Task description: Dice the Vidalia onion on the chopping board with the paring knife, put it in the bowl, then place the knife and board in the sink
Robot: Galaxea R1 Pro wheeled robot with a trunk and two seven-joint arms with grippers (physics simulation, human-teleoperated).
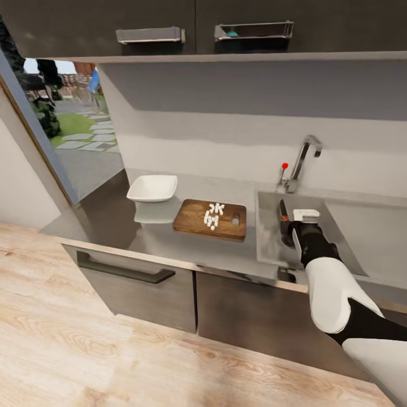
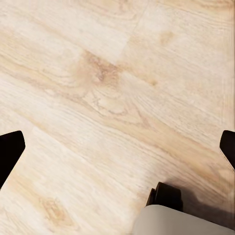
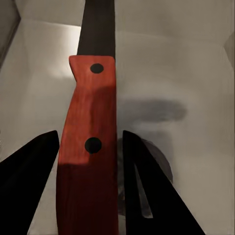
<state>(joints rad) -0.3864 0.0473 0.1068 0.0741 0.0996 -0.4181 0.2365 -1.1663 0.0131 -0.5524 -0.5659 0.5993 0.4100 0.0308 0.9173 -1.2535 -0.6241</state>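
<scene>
- The right end effector [image 1: 295,221] hangs over the sink [image 1: 268,249] at about 3 o'clock in the head view, clamped on the paring knife [image 3: 88,147]. The handle sits between the two dark fingers [image 3: 29,181], which press it from either side.
- The knife's slim orange-red handle shows two dark rivets, and its thin dark blade points away from the wrist toward the basin wall. My guess is that it is held low over the steel so that it can be let go without a long drop.
- The diced onion [image 1: 213,215], a small heap of tiny white cubes, lies on the chopping board [image 1: 195,221] near centre, toward the end with the slot. It has not yet gone into the bowl.
- The board is dark brown with rounded corners and lies flat on the grey desk [image 1: 169,240] just beside the sink's near wall.
- The bowl [image 1: 152,187], white, square and shallow, stands at about 10 o'clock from the board, close by it and apparently empty.
- The left end effector [image 2: 117,142] points at the pale wooden floor [image 2: 98,98], its fingertips apart at the picture's edges with nothing between them.
</scene>
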